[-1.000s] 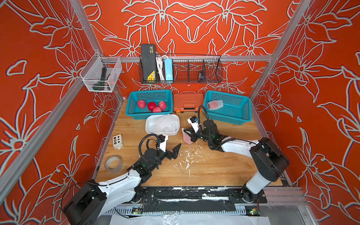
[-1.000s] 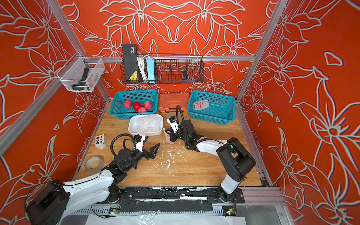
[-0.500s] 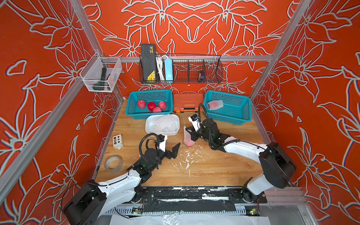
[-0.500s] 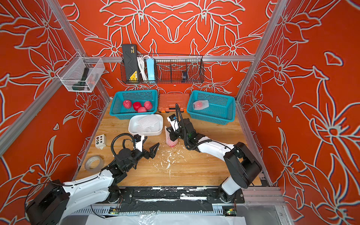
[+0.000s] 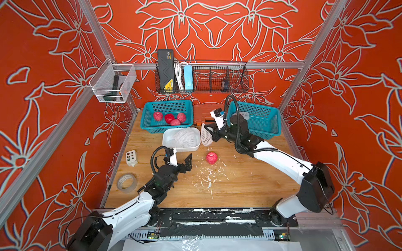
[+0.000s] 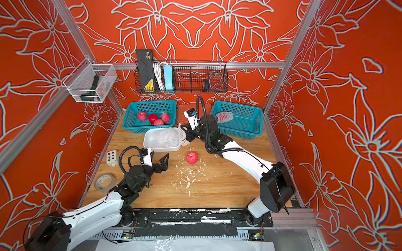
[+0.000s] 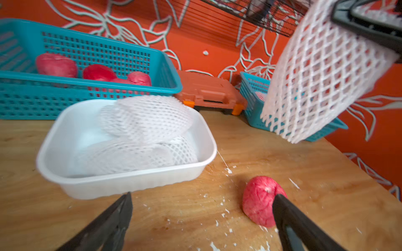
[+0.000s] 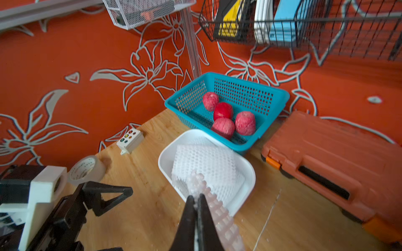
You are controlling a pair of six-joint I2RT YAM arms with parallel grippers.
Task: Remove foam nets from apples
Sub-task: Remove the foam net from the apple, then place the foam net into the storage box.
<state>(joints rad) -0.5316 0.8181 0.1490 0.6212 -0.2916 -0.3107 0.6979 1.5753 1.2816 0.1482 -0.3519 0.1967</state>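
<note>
A bare red apple (image 5: pixel 211 158) (image 6: pixel 191 158) lies on the wooden table among white crumbs. Above and behind it my right gripper (image 5: pixel 211 130) (image 8: pixel 195 197) is shut on an empty white foam net (image 5: pixel 205 137) (image 7: pixel 315 82) that hangs beside the white tray (image 5: pixel 167 142). The tray holds more loose foam nets (image 5: pixel 185 135). My left gripper (image 5: pixel 183 157) (image 7: pixel 202 196) is open and low, just left of the bare apple (image 7: pixel 260 202), with nothing between its fingers. Several bare apples (image 5: pixel 169 118) sit in the left teal basket (image 5: pixel 148 127). A netted apple (image 6: pixel 224 117) lies in the right teal basket (image 6: pixel 250 128).
An orange tool case (image 5: pixel 203 109) stands between the two baskets. At the left edge of the table lie a tape roll (image 5: pixel 126 183) and a small button box (image 5: pixel 131 157). Foam crumbs (image 5: pixel 208 177) litter the middle. A wire rack (image 5: pixel 202 78) hangs on the back wall.
My right gripper has risen and pulled back with the net. The apple has come out of it and now lies bare on the table. The left arm has moved sideways.
</note>
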